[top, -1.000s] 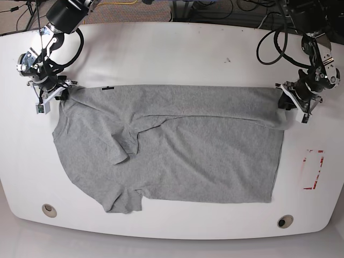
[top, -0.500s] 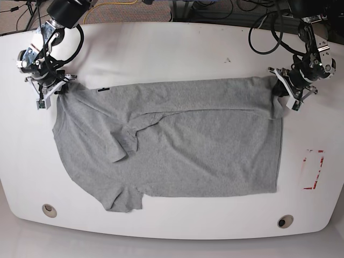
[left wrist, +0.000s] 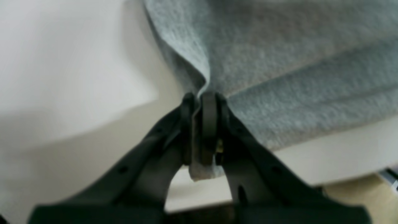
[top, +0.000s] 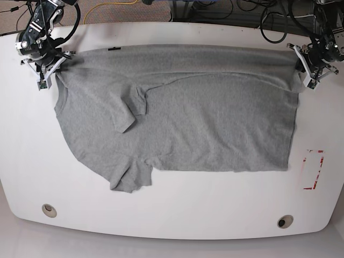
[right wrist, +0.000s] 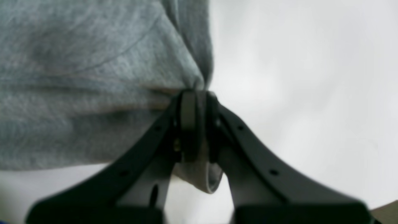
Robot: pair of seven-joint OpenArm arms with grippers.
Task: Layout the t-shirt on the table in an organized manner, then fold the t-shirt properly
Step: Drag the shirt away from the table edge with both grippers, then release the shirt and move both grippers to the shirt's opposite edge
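Grey t-shirt stretched between far-spread arms; left fingers, right fingers each clamped on corner.

T-shirt: light heather grey, finely flecked, plain on the side facing up; a small black tag on the edge beside the right gripper. Both grippers black-fingered, left gripper with white housing above the tips. Table smooth white, two round grey grommets, and a red-outlined rectangle below the left gripper.
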